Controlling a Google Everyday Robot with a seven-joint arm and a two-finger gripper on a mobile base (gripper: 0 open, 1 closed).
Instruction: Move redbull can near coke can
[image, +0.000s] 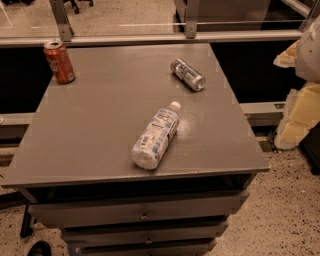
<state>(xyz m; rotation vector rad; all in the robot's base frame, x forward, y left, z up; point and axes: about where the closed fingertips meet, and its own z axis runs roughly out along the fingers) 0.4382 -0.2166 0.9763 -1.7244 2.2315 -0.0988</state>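
The redbull can (187, 74), slim and silver-grey with bluish markings, lies on its side at the back right of the grey table (100, 125). The coke can (59, 62), red-orange with a silver top, stands upright at the table's back left corner. The two cans are far apart. My gripper (296, 117) shows as pale cream-coloured parts at the right edge of the view. It is off the table, to the right of it and well away from both cans. It holds nothing that I can see.
A clear plastic bottle (156, 135) with a white cap lies on its side in the middle of the table, between the front edge and the redbull can. Drawers (145, 215) sit under the tabletop. A metal rail (150, 37) runs behind the table.
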